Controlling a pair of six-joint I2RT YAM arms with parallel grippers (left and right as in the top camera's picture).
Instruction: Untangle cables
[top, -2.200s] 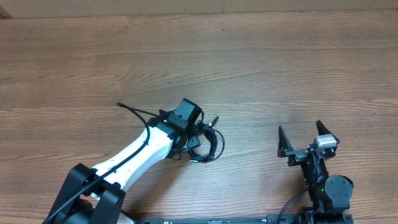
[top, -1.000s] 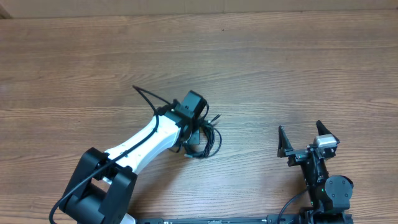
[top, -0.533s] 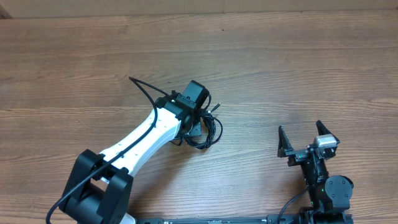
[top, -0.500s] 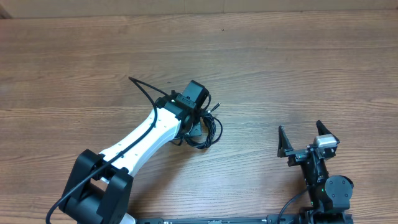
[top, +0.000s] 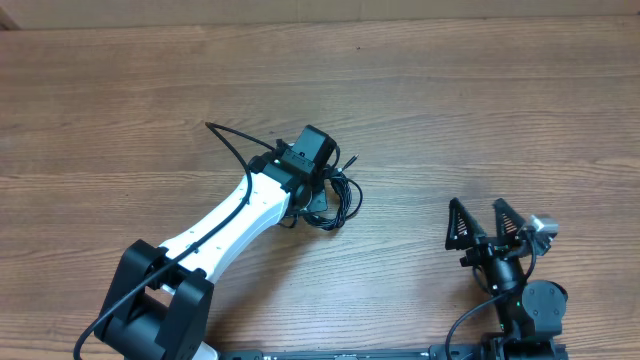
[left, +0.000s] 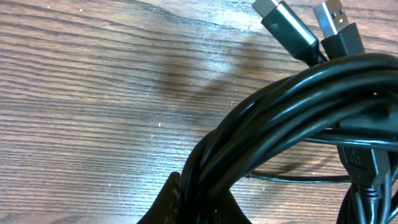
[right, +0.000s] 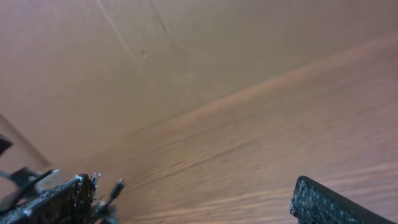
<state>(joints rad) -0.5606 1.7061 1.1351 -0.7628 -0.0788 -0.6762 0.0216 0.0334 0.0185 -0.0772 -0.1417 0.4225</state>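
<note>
The cables (top: 345, 203) form one small black coiled bundle near the table's middle, with a plug end (top: 350, 160) sticking out toward the upper right. My left gripper (top: 318, 192) is shut on the bundle from above. In the left wrist view the strands (left: 292, 93) rise from between the fingertips (left: 166, 204), and two plugs (left: 287, 28) lie at the top right. My right gripper (top: 478, 212) stands open at the lower right, well apart from the cables, with nothing between its fingers (right: 326, 204).
The wooden table (top: 480, 100) stretches bare to the back and right. The left arm's own thick cable (top: 228, 142) loops out to the upper left of its wrist. The right wrist view is blurred and shows wood and a brown wall (right: 124, 50).
My left gripper has carried the cable bundle a little toward the table's back and right. In the last half second my right wrist has turned, its fingers still spread.
</note>
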